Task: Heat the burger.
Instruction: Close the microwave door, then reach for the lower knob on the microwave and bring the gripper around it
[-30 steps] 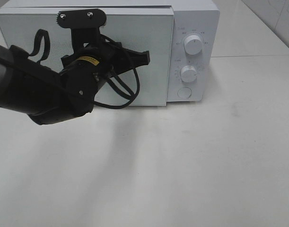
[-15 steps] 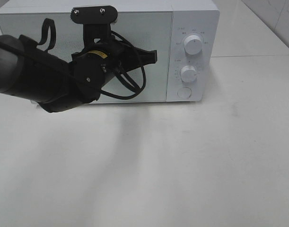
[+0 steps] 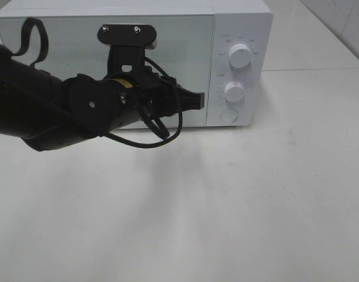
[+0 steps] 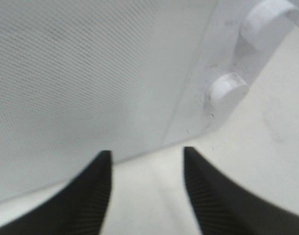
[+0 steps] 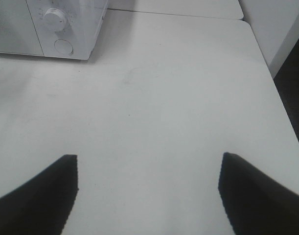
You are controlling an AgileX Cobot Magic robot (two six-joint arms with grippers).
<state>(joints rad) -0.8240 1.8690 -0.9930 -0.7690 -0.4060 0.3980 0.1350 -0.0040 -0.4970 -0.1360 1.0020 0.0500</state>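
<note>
This looks like a robot test lab, not a home kitchen: a white microwave (image 3: 241, 23) with 2 knobs (image 3: 240, 55) stands at the far edge of a plain white table (image 3: 255, 205), a black robot arm (image 3: 44, 111) reaches before it, and pale tiles (image 3: 344, 17) show beyond.

The microwave (image 3: 241, 17) at the top of the frame has a smooth white shell with a soft sheen. Its door (image 3: 185, 47) carries a fine dotted mesh. The upper knob (image 3: 240, 56) and lower knob (image 3: 234, 91) look like glossy white plastic. The bench (image 3: 255, 205) is matt off-white and faintly scuffed. The left end effector (image 4: 147, 152) has matt black, finely ribbed fingers (image 4: 88, 198), and the black cable (image 3: 161, 132) looks rubbery.
</note>
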